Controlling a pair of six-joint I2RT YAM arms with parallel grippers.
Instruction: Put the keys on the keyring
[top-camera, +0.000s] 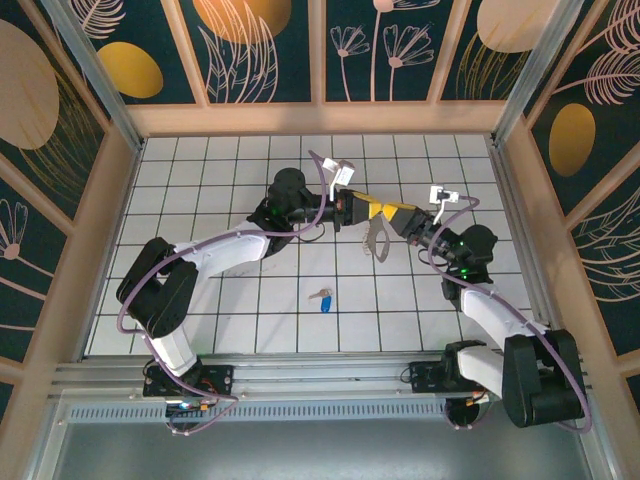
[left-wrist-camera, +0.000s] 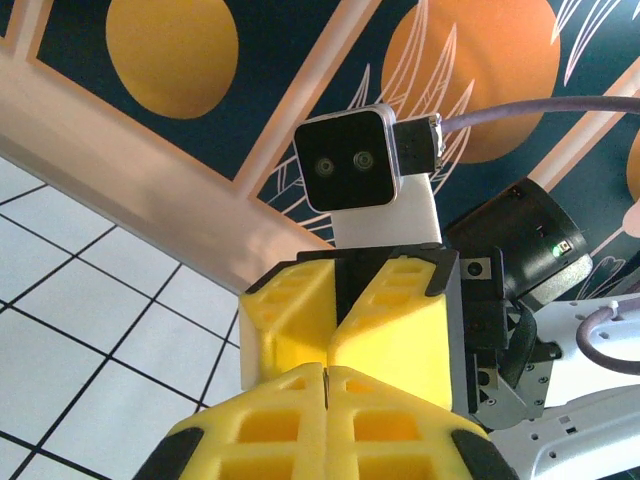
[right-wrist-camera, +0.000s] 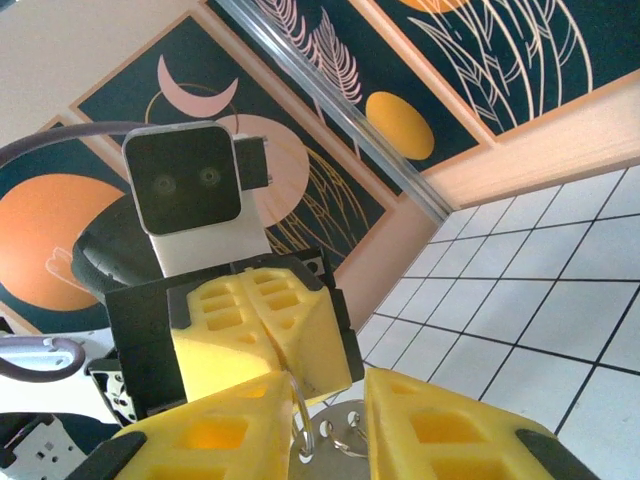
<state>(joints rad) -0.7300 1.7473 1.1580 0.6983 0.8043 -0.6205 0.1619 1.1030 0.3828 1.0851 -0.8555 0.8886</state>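
Keyring: hangs in the middle of the top view, just under the spot where the two grippers meet nose to nose; it is off the tiled floor. From the right wrist its thin wire and a flat metal piece sit at the bottom centre of the frame.
Blue key: lies flat on the floor, below and left of the keyring, well apart from it and from both arms. Nothing touches it.
Left gripper: clenched. In its own wrist view the yellow fingers meet along a closed seam at the bottom of the frame. From the right wrist its tips appear to pinch the top of the wire loop, so it looks to be carrying the keyring.
Right gripper: its two yellow fingers stand a little apart with the keyring's metal between them. Whether they press on it or only straddle it, I cannot tell.
Done so far: judging from the layout, the keyring is lifted and presented between the two grippers.
Left to do: all of the threading. The blue key is not picked up, and not on the loop. One gripper would likely have to free itself, fetch the blue key from the lower centre of the top view, and work its hole onto the wire.
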